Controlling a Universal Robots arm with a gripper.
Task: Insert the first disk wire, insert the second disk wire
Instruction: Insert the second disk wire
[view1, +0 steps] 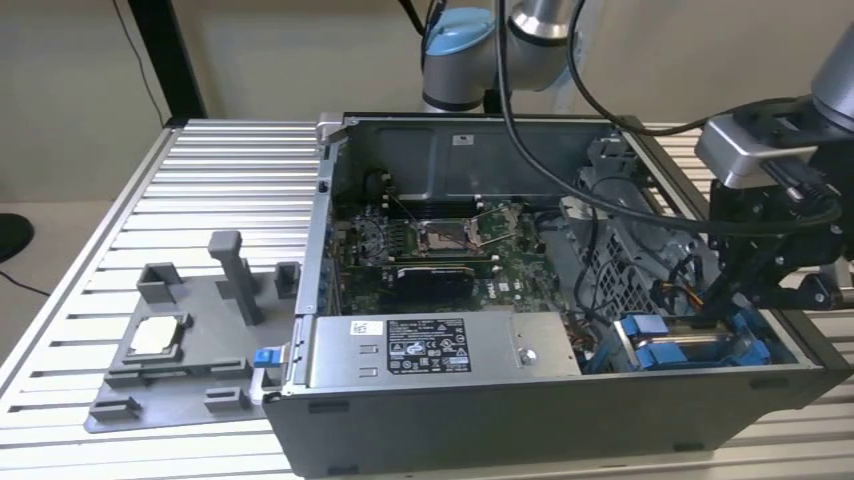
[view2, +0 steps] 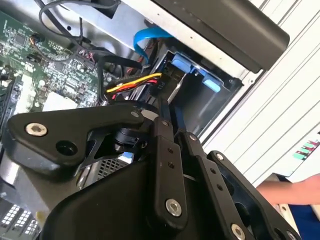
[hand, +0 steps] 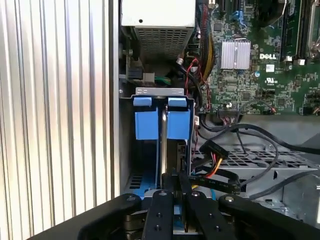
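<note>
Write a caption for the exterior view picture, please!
Robot arm reaching its pincer into an open computer case, down by the blue drive holders.

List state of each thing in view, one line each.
Computer case: side panel off, interior exposed.
Gripper: lowered into the drive bay, fingers close together.
Blue drive caddies: seated side by side in the bay.
CPU socket: no cooler fitted.
Grey fixture tray: on table beside case.

Both wrist views (close) share drive bay (hand: 162, 122).
</note>
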